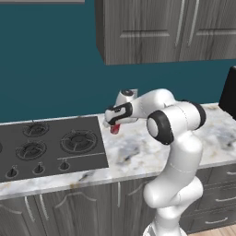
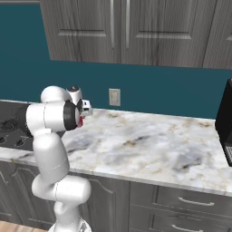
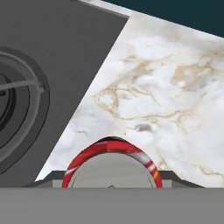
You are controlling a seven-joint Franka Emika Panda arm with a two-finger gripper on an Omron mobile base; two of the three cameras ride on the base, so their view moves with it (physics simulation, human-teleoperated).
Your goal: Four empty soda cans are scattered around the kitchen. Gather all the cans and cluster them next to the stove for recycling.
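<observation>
A red soda can (image 1: 115, 128) with a silver top hangs just above the marble counter, right beside the stove's right edge. My gripper (image 1: 113, 123) is shut on it. In the hand view the soda can (image 3: 111, 159) sits between the dark fingertips of the gripper (image 3: 112, 178), its red rim and grey top facing the camera. The stove (image 1: 50, 143) is a flat dark grey cooktop with black burners and a front row of knobs. A corner of the stove (image 3: 52, 65) lies left of the can. From the right base view a sliver of the soda can (image 2: 80, 120) shows under the hand.
The marble counter (image 1: 138, 150) runs right from the stove to a black appliance (image 2: 225, 122) at the far right. A wall outlet (image 2: 114, 97) sits on the teal wall. Grey upper cabinets (image 1: 156, 27) hang overhead, and drawers (image 2: 190, 199) lie below the counter.
</observation>
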